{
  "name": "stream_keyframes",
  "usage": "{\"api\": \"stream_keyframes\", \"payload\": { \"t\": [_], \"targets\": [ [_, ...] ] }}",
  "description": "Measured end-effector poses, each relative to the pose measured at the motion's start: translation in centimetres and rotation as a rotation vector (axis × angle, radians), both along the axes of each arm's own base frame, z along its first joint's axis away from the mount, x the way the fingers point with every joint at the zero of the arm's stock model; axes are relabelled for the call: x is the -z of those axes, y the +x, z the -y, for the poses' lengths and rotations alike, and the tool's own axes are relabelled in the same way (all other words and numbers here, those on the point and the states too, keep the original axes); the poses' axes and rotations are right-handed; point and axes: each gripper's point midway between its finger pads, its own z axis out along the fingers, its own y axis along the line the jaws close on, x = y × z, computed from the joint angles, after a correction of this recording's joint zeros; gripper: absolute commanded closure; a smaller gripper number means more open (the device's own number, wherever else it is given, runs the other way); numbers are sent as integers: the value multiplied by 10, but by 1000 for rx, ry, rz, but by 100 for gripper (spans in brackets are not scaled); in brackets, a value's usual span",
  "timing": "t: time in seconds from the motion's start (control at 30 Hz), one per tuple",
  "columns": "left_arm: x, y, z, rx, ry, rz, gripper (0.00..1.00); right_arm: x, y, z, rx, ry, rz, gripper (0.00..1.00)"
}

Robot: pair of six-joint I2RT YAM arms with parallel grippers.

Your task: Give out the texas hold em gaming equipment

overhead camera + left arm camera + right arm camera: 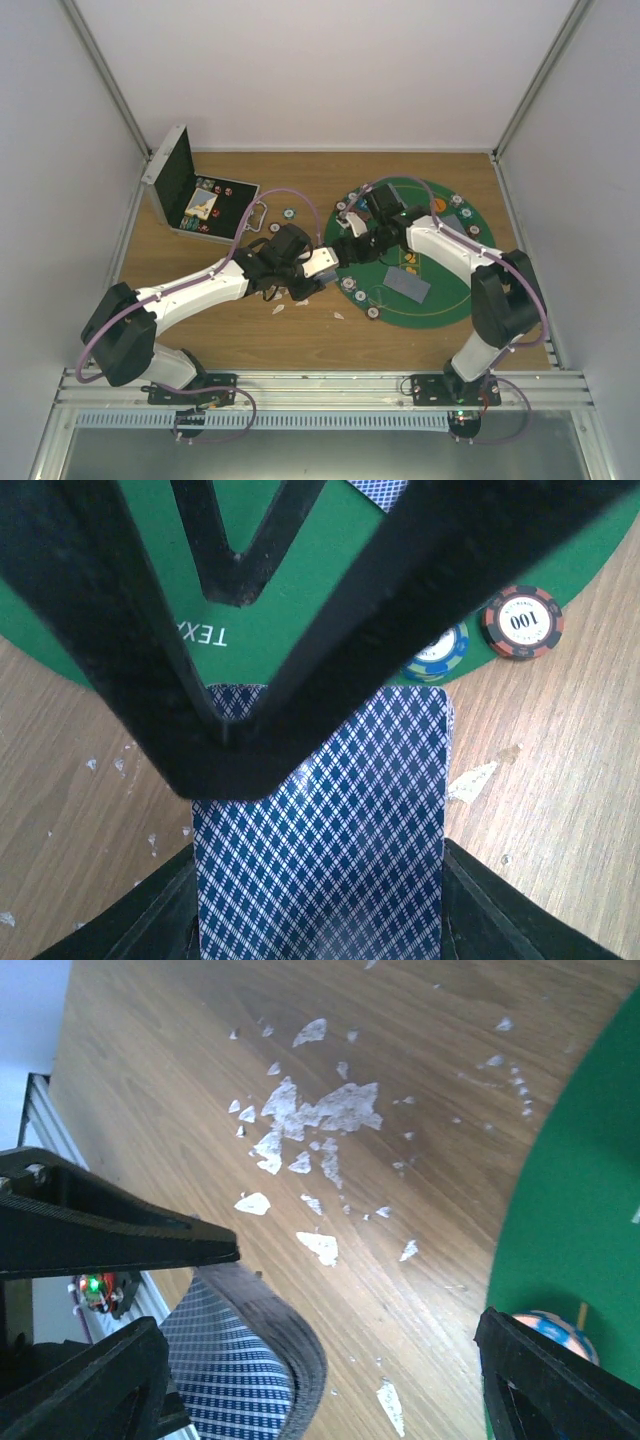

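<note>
My left gripper (318, 268) (320, 905) is shut on a deck of playing cards (330, 830) (323, 262) with a blue diamond back, held by its long edges just off the left rim of the green round mat (445, 300). In the right wrist view the deck (235, 1380) shows bowed. My right gripper (338, 252) (322, 1360) stands open right at the deck's far end, one black finger (230, 760) lying over the top card. A red-black chip (522, 621) and a blue-yellow chip (440, 652) sit at the mat's edge.
An open metal case (178, 180) with chips stands at the back left. Grey-blue cards (407, 285) lie on the mat, with more chips (348, 284) round its rim and an orange button (438, 204). White scraps (320, 1110) (280, 307) litter the wood.
</note>
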Motion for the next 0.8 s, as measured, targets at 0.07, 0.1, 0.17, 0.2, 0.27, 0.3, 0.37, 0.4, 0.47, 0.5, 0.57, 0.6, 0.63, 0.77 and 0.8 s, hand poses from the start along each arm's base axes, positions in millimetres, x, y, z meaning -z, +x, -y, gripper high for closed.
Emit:
{"api": "stream_keyframes", "payload": {
  "t": [0.07,0.1,0.17,0.2,0.27,0.3,0.37,0.4,0.47,0.5,0.57,0.6,0.63,0.77,0.8],
  "targets": [
    [0,0,0,0,0,0,45,-1,-3,-4,-18,15,-1,17],
    [0,0,0,0,0,0,45,0,-5,-6,-29,19,0,18],
    [0,0,0,0,0,0,45,3,-9,-9,-48,19,-5,21],
    [0,0,0,0,0,0,45,5,-10,-10,-56,15,-8,22],
    [0,0,0,0,0,0,45,11,-14,-12,-75,5,-16,24],
    [0,0,0,0,0,0,45,13,-15,-12,-80,1,-18,25],
    [0,0,0,0,0,0,45,16,-16,-11,-84,-11,-19,28],
    [0,0,0,0,0,0,45,17,-16,-10,-86,-17,-17,29],
    [0,0,0,0,0,0,45,18,-16,-8,-87,-31,-13,31],
    [0,0,0,0,0,0,45,20,-16,-7,-86,-39,-11,32],
    [0,0,0,0,0,0,45,22,-16,-5,-86,-55,-6,34],
    [0,0,0,0,0,0,45,23,-16,-4,-86,-63,-6,34],
    [0,0,0,0,0,0,45,24,-16,-3,-87,-69,-3,35],
    [2,-1,-1,2,3,-6,45,25,-16,-1,-91,-83,6,37],
    [3,-2,-1,3,4,-9,45,26,-15,0,-90,-87,6,37]
  ]
}}
